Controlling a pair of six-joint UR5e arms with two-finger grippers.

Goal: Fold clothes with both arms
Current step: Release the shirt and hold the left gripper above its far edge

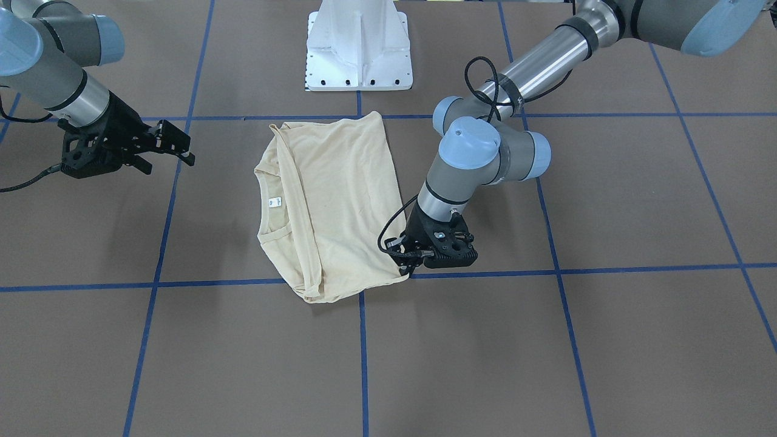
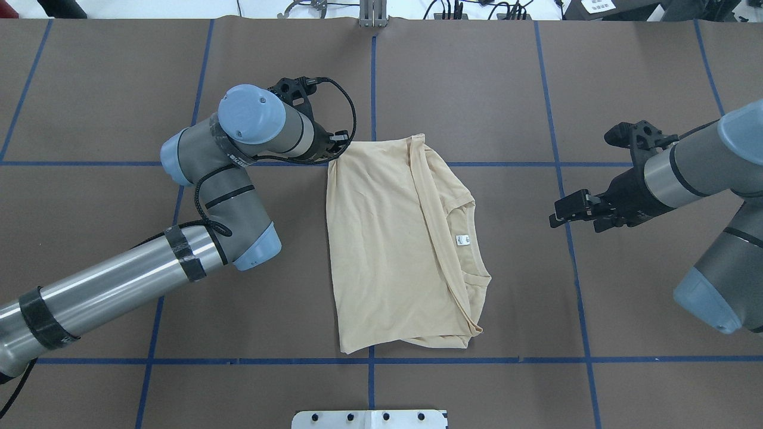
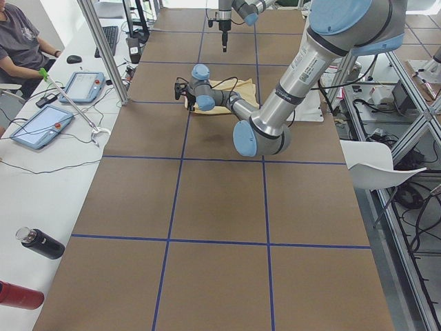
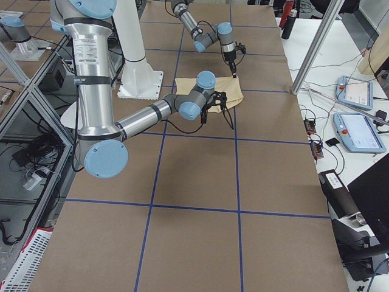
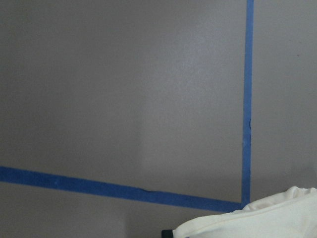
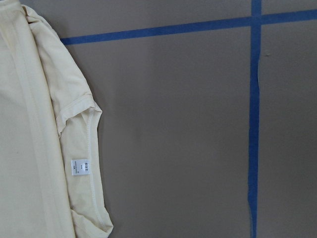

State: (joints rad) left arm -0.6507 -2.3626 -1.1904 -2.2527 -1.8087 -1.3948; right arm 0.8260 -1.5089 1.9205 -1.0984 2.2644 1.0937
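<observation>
The cream-yellow shirt [image 1: 331, 200] lies folded on the brown table [image 1: 607, 200], with its white neck label [image 2: 463, 240] facing up and the print hidden. It also shows in the right wrist view [image 6: 29, 139]. My left gripper [image 1: 405, 266] points down at the shirt's hem corner on the operators' side and looks shut on the cloth. That corner [image 5: 257, 220] bulges up at the bottom of the left wrist view. In the overhead view my left gripper [image 2: 338, 148] is mostly hidden under its wrist. My right gripper [image 2: 565, 215] hovers open and empty, well clear of the collar side.
The white pedestal base [image 1: 358, 48] stands behind the shirt. Blue tape lines [image 1: 485, 274] divide the table into squares. Tablets [image 3: 38, 127] and bottles [image 3: 41, 243] lie on the side bench, where a person [image 3: 21, 41] sits.
</observation>
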